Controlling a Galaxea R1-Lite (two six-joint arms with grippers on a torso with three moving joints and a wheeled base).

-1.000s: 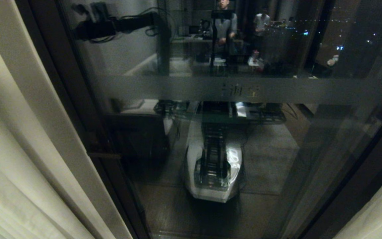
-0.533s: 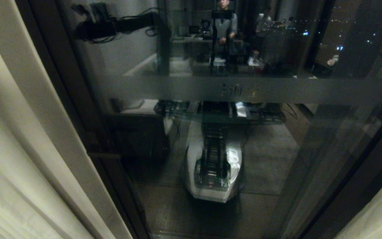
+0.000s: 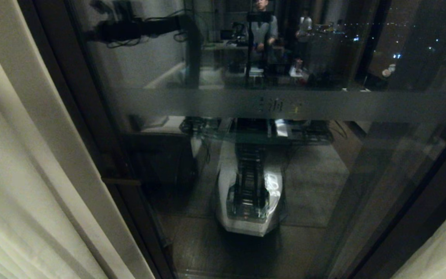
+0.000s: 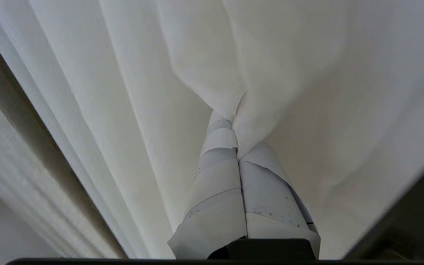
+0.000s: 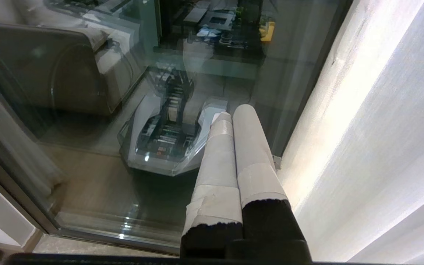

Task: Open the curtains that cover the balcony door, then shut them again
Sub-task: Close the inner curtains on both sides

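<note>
Pinching a fold of the left curtain panel [image 4: 182, 73] between the taped fingers [image 4: 219, 173] of the left gripper [image 4: 236, 121], clamped tight on the cloth; fabric bunching right at the tips, pleats fanning away on both sides. Balcony door [image 3: 285, 162] standing uncovered, so apparently beginning the closing half of the task; likely needing next a steady sideways pull toward the middle of the glass, without losing the pinched fold. Resting idle, the right gripper [image 5: 234, 114], fingers pressed together and holding nothing, the right curtain panel [image 5: 381, 129] just beside it, glass ahead. Showing faint characters on the frosted band [image 3: 277, 104]; too dim to read.
</note>
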